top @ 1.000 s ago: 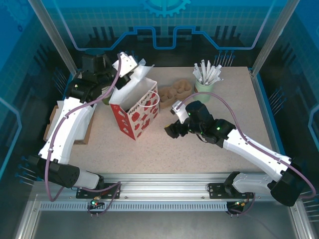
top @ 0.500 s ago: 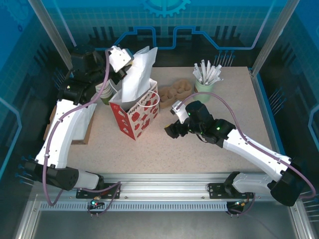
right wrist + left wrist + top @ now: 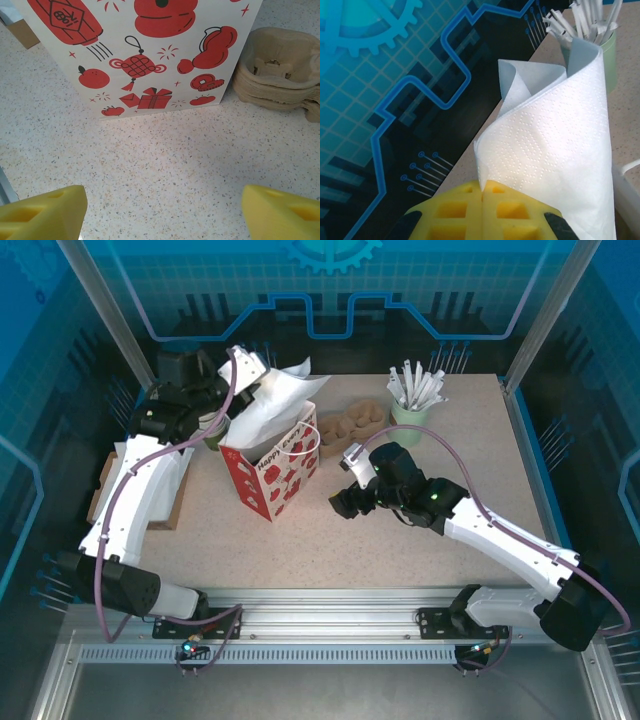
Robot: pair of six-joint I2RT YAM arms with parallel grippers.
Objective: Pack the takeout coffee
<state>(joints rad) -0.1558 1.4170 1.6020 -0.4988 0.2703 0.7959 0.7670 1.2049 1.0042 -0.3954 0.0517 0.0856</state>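
Top view, 12 o'clock = far edge of the speckled beige worktop (image 3: 400, 550). Red-and-white printed paper bag (image 3: 275, 468) stands upright, top open, left of centre. Left gripper (image 3: 252, 373) is raised at the bag's 12 o'clock, jaws together and clamped on 1 white embossed paper napkin (image 3: 278, 405). Left wrist view confirms this: the yellow fingers (image 3: 455, 215) meet on the napkin's lower edge. The napkin's free part lies over the bag's open top; whether it reaches inside, cannot tell. The takeout coffee, a small dark olive-green paper cup (image 3: 213, 432), stands on the worktop at the bag's 10 o'clock, just beside it and mostly hidden by the left arm; lid not discernible. Right gripper (image 3: 343, 503) is raised at the bag's 3 o'clock, apart from it, jaws wide apart and holding nothing. Stack of brown pulp cup carriers (image 3: 356, 423) sits at the bag's 2 o'clock. Pale mint-green cup of white sticks (image 3: 410, 412) stands at the carriers' 3 o'clock.
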